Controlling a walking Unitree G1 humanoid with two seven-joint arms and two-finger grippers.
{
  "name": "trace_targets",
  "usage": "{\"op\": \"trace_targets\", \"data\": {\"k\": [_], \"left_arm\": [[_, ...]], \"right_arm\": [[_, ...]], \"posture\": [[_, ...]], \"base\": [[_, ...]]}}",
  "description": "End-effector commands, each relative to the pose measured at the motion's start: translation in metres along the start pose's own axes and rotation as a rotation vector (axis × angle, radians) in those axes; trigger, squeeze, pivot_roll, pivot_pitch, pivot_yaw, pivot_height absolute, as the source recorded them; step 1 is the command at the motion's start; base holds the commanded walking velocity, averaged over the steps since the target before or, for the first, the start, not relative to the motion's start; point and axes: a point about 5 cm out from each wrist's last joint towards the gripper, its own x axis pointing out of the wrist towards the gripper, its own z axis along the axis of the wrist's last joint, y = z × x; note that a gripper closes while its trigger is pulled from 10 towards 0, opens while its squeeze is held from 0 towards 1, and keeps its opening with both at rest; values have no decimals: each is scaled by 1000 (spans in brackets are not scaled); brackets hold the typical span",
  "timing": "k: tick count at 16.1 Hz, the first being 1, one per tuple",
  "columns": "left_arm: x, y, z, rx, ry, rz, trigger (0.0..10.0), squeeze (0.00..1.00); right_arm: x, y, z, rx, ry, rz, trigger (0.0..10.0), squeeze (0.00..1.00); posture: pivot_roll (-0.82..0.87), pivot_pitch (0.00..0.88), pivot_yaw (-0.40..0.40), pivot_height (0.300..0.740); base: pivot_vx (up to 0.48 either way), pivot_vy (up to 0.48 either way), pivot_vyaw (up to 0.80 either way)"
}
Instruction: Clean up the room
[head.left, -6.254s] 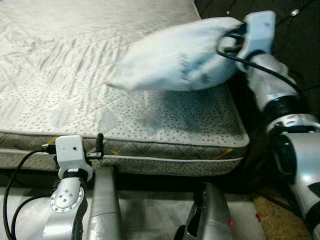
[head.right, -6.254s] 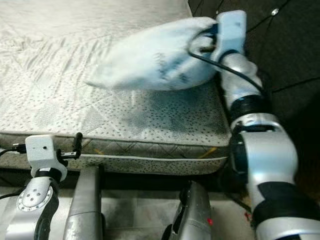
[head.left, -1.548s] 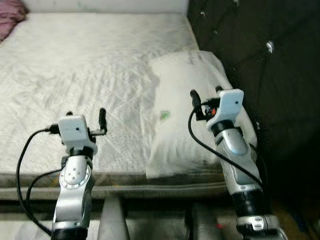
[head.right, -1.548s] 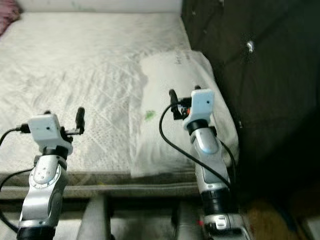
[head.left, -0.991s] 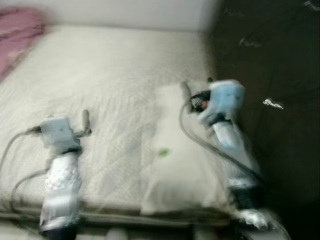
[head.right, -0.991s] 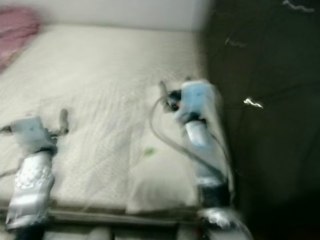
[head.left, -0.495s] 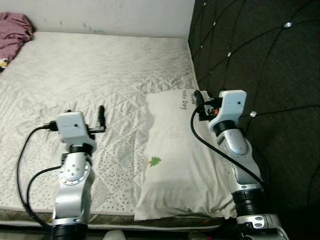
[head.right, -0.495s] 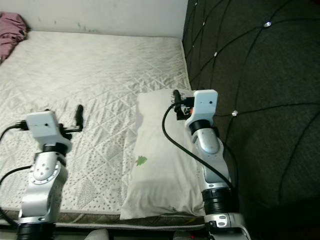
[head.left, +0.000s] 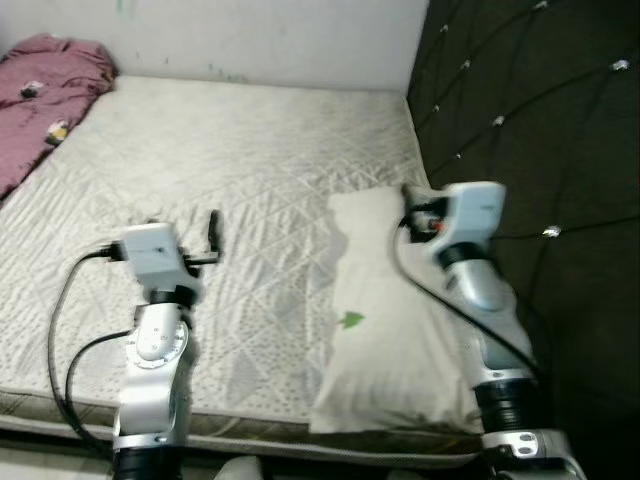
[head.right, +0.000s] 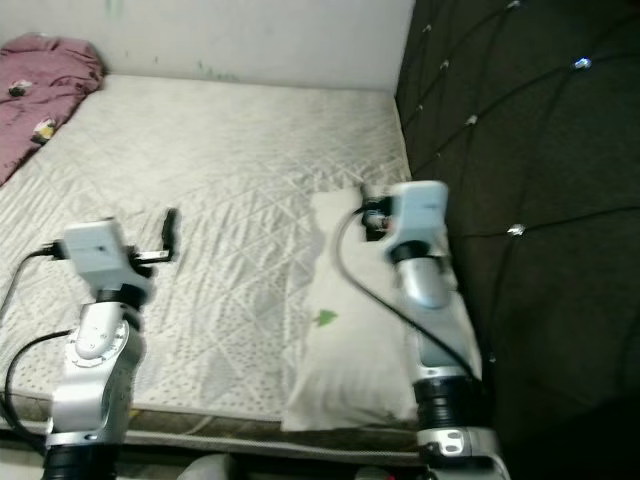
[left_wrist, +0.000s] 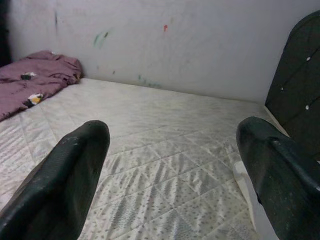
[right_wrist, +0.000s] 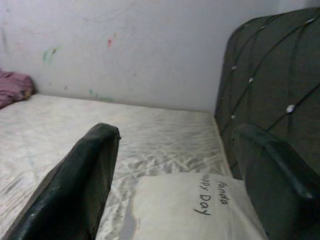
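The white pillow with a green tree print (head.left: 395, 330) lies beside the dark tufted headboard (head.left: 560, 150). Both the left gripper (left_wrist: 170, 165) and right gripper (right_wrist: 175, 175) are spread and empty. Next is probably the crumpled purple blanket (head.left: 45, 75), far across the mattress.

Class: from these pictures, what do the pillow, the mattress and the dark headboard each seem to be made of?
Pillow: soft matte white fabric, creased, with a printed green tree. Mattress: pale quilted cloth, slightly shiny, stitched in diamonds. Headboard: dark tufted upholstery, probably fabric or faux leather, with shiny studs.
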Motion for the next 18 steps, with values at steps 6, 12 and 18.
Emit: {"op": "trace_targets", "data": {"k": [6,12,18], "left_arm": [[0,4,4,-15,-13,-18,10000,0],[0,1,5,-49,0,-45,10000,0],[3,2,7,-36,-11,-49,10000,0]], "right_arm": [[1,6,-3,-2,28,3,10000,0],[4,8,-4,-4,32,7,10000,0],[6,10,-6,1,37,5,10000,0]], "posture": [[-17,0,-20,740],[-14,0,-19,740],[-10,0,-12,740]], "base": [[0,480,0],[0,480,-278],[0,480,-375]]}}
